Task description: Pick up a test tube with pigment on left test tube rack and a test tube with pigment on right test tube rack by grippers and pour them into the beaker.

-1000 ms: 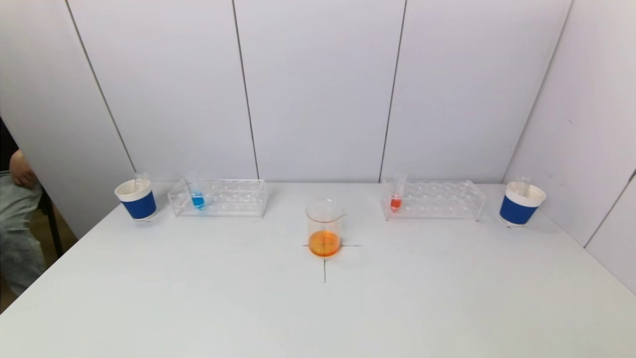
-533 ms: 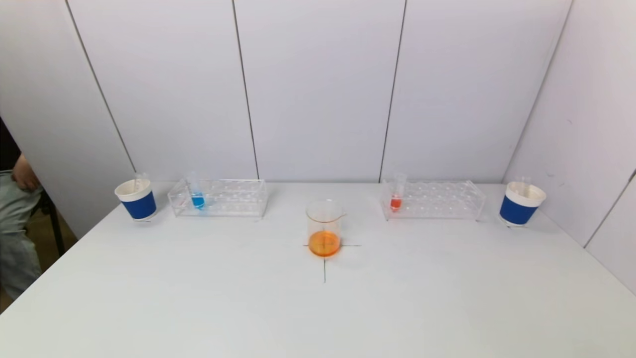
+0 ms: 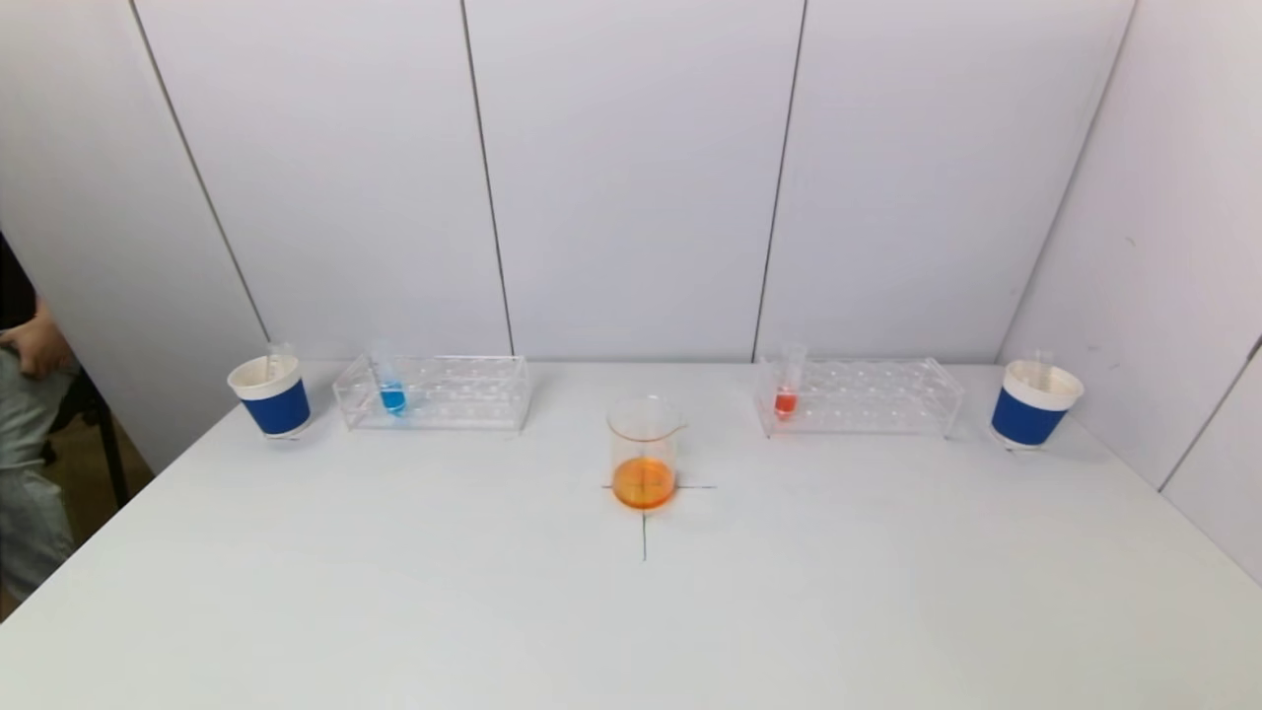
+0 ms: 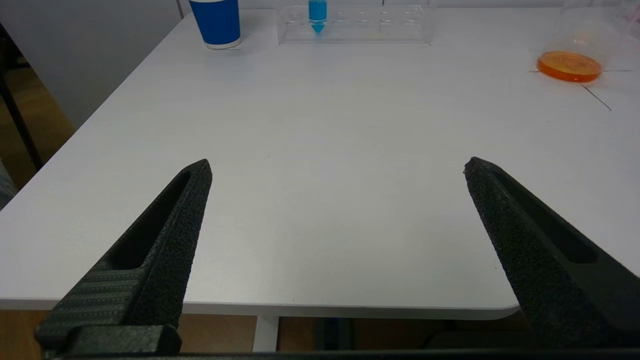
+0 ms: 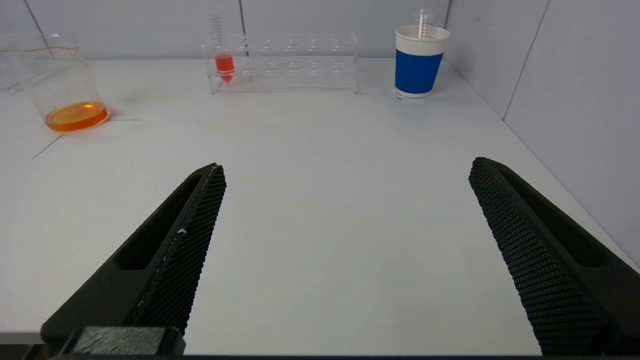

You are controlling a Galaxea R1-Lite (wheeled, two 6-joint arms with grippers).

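blue tube (image 3: 392, 396), red tube (image 3: 785, 400), orange beaker (image 3: 644, 454)

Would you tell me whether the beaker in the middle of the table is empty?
No, the beaker holds a shallow layer of orange liquid at its bottom.

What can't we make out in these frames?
- Both tools: outside the head view; only the wrist views show the left tool and right tool, open, at the table's near edge.
- Beaker: top cut off by the left wrist view's edge.
- Thin tubes in the left cup and right cup: too small to tell contents.
- Person: cropped by the head view's left edge.
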